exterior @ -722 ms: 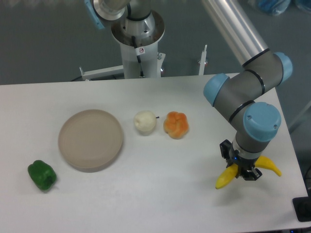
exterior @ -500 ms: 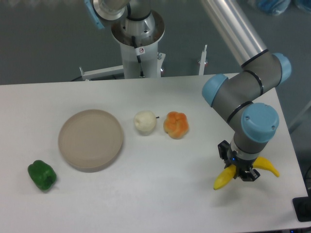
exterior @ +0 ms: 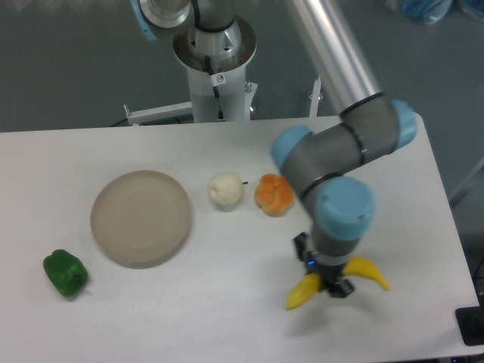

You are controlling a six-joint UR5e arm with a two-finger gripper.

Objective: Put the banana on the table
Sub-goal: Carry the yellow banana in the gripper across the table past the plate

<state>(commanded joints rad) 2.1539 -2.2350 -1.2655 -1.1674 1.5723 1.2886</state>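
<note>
The banana (exterior: 367, 269) hangs clamped at its middle in the gripper (exterior: 330, 284), low over the front right of the table (exterior: 227, 302), its 2 ends poking out either side. It looks like the carrying step. Next, I'd say, comes carrying it further left, toward the tan plate (exterior: 141, 218).

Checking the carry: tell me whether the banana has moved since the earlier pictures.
Yes. The banana, held in the gripper, has shifted left along the table, away from the right edge; it now sits below the orange fruit.
</note>
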